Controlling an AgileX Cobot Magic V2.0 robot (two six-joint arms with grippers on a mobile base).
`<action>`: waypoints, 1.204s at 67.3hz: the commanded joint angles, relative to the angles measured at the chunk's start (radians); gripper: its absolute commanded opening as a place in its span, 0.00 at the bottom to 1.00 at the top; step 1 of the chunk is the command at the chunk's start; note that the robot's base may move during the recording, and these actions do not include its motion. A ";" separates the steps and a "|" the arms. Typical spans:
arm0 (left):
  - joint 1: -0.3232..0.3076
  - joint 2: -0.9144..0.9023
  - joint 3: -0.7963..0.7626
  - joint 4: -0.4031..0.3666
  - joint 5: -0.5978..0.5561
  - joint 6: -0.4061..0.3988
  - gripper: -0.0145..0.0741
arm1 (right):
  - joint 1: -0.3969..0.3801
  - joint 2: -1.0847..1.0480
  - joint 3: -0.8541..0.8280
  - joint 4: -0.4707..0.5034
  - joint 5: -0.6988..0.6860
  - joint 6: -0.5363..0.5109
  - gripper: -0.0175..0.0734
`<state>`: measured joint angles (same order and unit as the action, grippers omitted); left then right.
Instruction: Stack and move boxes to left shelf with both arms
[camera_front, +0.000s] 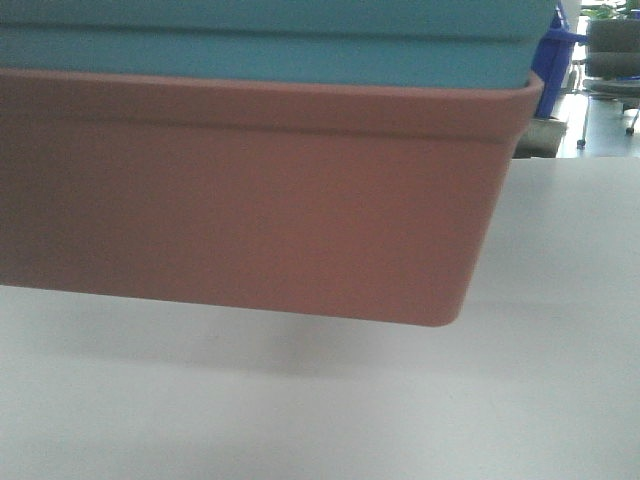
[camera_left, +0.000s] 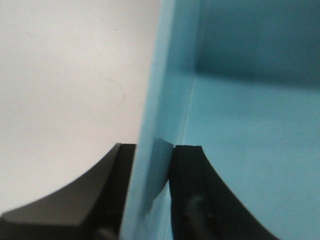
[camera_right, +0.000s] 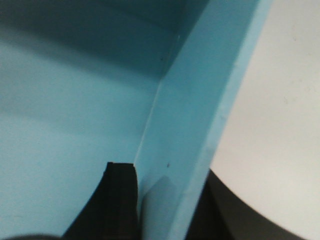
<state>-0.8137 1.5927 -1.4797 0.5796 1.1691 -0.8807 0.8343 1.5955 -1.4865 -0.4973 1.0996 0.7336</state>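
Note:
The light blue box (camera_front: 270, 45) sits nested in the salmon pink box (camera_front: 250, 200). The stack fills the front view and hangs above the table, with its shadow below it. My left gripper (camera_left: 152, 170) is shut on the blue box's left wall (camera_left: 165, 75), one finger (camera_left: 187, 185) inside and one outside. My right gripper (camera_right: 170, 190) is shut on the blue box's right wall (camera_right: 200, 100), one finger (camera_right: 117, 200) inside and one outside. The left shelf is out of view.
The flat grey-white table (camera_front: 560, 300) lies under and around the stack. A dark blue bin (camera_front: 555, 55) stands behind the stack at the top right. An office chair (camera_front: 612, 50) stands on the floor beyond the table.

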 joint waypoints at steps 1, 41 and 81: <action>-0.048 -0.038 -0.044 -0.063 -0.202 -0.019 0.16 | 0.026 -0.031 -0.046 0.023 -0.230 0.050 0.25; -0.048 -0.038 -0.044 -0.063 -0.202 -0.019 0.16 | 0.026 -0.031 -0.046 0.023 -0.230 0.050 0.25; -0.048 -0.038 -0.044 -0.063 -0.202 -0.019 0.16 | 0.026 -0.031 -0.046 0.023 -0.230 0.050 0.25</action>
<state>-0.8137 1.5927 -1.4797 0.5796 1.1691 -0.8807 0.8359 1.5972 -1.4865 -0.4973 1.0996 0.7399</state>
